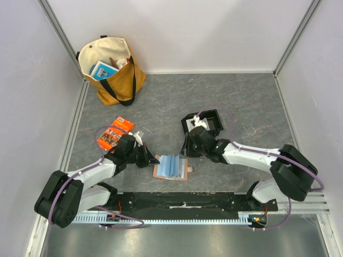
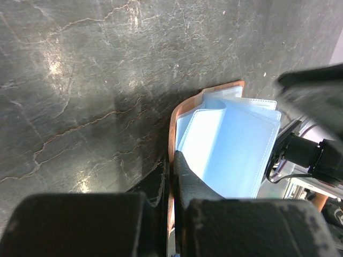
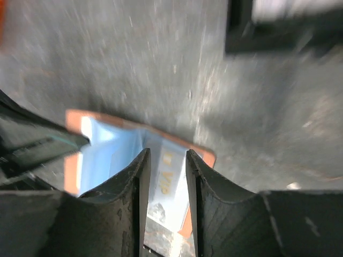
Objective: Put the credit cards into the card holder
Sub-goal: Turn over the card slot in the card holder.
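The card holder [image 1: 171,167] lies open on the table, tan outside with its light-blue slotted face up. My left gripper [image 1: 150,158] is shut on its left brown edge [image 2: 172,128], the jaws [image 2: 172,160] clamped on the leather. My right gripper [image 1: 188,150] hangs over the holder's right end, open. Between its fingertips [image 3: 165,152] a pale credit card [image 3: 169,179] with gold lettering lies on the blue face [image 3: 107,152], apart from both fingers. More white credit cards [image 1: 199,122] sit in the black tray.
A black two-compartment tray [image 1: 206,124] stands just behind my right gripper. An orange printed packet [image 1: 113,134] lies by my left arm. A tan tote bag [image 1: 112,67] stands at the back left. White walls close in the table.
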Robot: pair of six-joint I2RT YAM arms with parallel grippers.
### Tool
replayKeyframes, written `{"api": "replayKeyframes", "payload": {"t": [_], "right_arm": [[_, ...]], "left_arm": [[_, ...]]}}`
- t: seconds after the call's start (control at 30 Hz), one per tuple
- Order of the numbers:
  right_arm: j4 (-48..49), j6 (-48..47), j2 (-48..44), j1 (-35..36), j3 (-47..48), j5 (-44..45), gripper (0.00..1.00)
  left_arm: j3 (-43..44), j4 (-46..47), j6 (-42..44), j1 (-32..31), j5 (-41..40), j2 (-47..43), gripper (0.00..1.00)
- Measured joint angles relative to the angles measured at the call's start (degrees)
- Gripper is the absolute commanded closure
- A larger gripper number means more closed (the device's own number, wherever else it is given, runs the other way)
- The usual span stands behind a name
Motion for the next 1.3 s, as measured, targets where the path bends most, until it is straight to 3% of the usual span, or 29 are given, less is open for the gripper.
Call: {"api": "replayKeyframes", "payload": {"t": [0.13, 0.27, 0.43, 0.6, 0.9, 1.3], "right_arm": [[-5.18, -4.57, -5.01, -6.95, 6.4, 2.29, 0.4], [-6.84, -10.23, -5.03, -17.9, 15.72, 2.89, 0.39], [-7.67, -14.51, 3.3, -26.93, 22.32, -0.42, 0.37], [-10.45, -16.55, 11.34, -27.52, 22.93, -5.09, 0.36], [-10.99, -17.22, 15.78, -27.19, 23.43, -9.81, 0.34], [-9.29, -17.07, 17.22, -27.47, 23.91, -14.67, 0.44]], "left_arm": [[-0.28, -0.44, -0.31, -0.02, -0.63, -1.44, 0.98], [-0.44, -0.44, -0.76, -0.02, -1.42, -1.53, 0.98], [-0.68, -0.33, -1.4, -0.02, -2.16, -1.44, 0.98], [-1.64, 0.92, -2.19, -0.02, -2.95, -0.15, 0.98], [-2.36, 3.43, -2.91, -0.02, -2.91, 1.99, 0.98], [-2.45, 4.0, -3.39, -0.02, -2.86, 2.25, 0.98]]}}
